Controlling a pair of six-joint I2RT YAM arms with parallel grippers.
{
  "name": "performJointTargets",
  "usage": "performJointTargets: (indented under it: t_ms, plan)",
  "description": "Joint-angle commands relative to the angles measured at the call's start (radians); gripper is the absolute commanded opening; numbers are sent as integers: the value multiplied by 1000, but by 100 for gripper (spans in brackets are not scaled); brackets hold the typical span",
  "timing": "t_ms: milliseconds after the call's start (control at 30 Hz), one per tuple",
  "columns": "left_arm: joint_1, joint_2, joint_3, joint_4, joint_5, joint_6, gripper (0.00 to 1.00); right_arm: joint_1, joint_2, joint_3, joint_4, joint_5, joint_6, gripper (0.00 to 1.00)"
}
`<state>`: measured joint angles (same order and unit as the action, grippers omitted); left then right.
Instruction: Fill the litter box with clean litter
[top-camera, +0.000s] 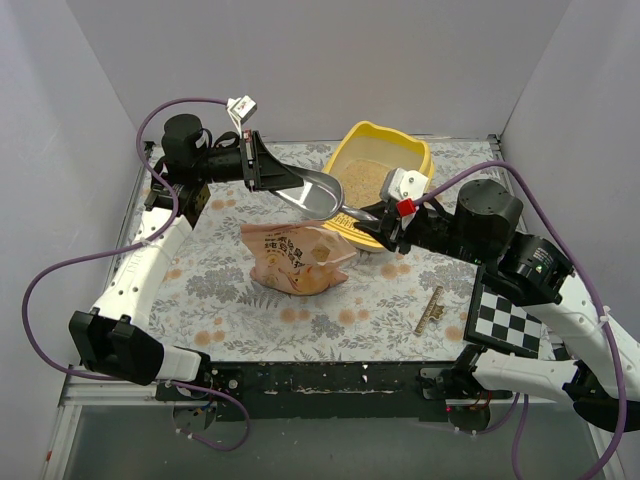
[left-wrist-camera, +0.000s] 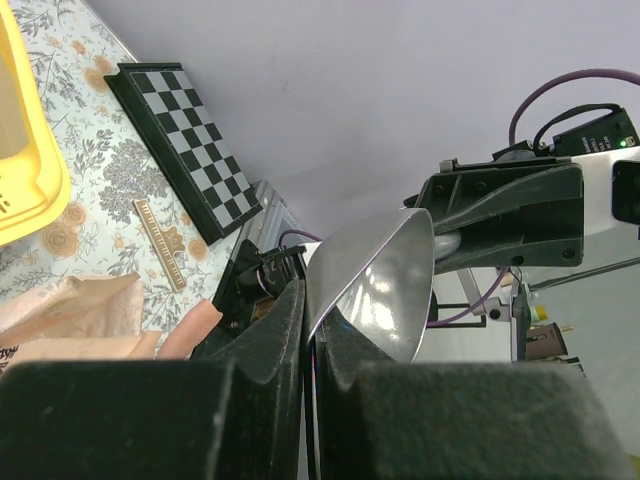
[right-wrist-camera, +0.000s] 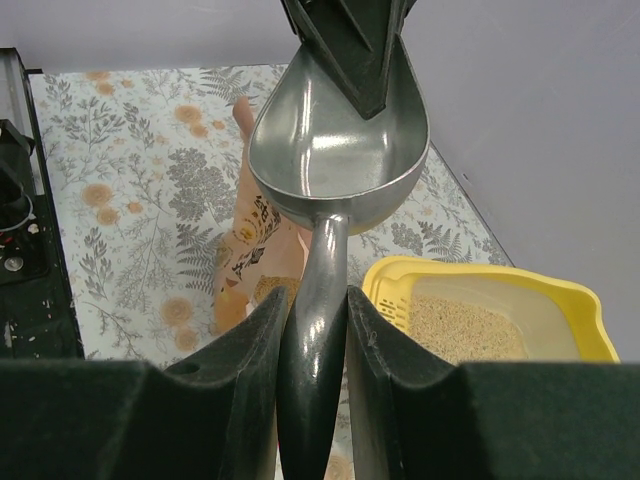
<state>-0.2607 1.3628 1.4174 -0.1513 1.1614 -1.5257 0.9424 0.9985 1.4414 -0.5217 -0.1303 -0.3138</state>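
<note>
The yellow litter box (top-camera: 412, 152) sits toward the far right corner of the floral-patterned tabletop (top-camera: 200, 290), its peaked rim turned to the far edge. A layer of clean litter (top-camera: 370, 180), pale beige and grainy, lies across its floor; the right wrist view shows the same granules inside the near yellow wall. Just left of the box and raised off the tabletop is a grey metal scoop (top-camera: 322, 195), gripped from both ends. The left pincer (top-camera: 285, 188) comes in from the far left and is pinched tight on the thin rim of the bowl; in the left wrist view its black fingers (left-wrist-camera: 270, 330) meet on that metal edge. The right pincer (right-wrist-camera: 312, 300) is closed part-way around the handle, one finger on each side and both touching it, with the handle running toward the right arm. The bowl's inside shows bare, shiny metal. Below the scoop, about the middle of the tabletop, lies a crumpled peach-pink bag (top-camera: 295, 255) with printing on it, its far end just under the scoop and close beside the near left side of the box. A black-and-white checkerboard (top-camera: 505, 320) rests at the near right corner, partly under the right arm, and a slim tan ruler-like strip (top-camera: 430, 310) lies just to its left.
</note>
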Motion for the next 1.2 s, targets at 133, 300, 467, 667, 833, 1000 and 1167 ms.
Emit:
performJointTargets:
  t_ms: [133, 300, 467, 667, 833, 1000, 1167]
  plan:
    - [-5, -44, -12, 35, 49, 48, 41, 6, -23, 23, 42, -31, 10, 1]
    - [-6, -76, -37, 63, 43, 96, 70, 6, 12, 111, -101, 87, 30, 1]
    - [-5, -91, -17, -73, -15, 254, 73, 6, -40, 68, -109, 173, 36, 1]
    - [-6, -68, -35, -120, -40, 286, 73, 6, -87, 24, -77, 193, 54, 1]
    - [-3, -73, -18, -180, -77, 341, 73, 6, -80, 53, -81, 221, 68, 1]
    - [-6, -82, -6, -245, -137, 417, 73, 6, -81, 73, -100, 239, 64, 1]
    - [-6, -79, -21, -217, -112, 401, 73, 6, -81, 82, -89, 258, 70, 1]
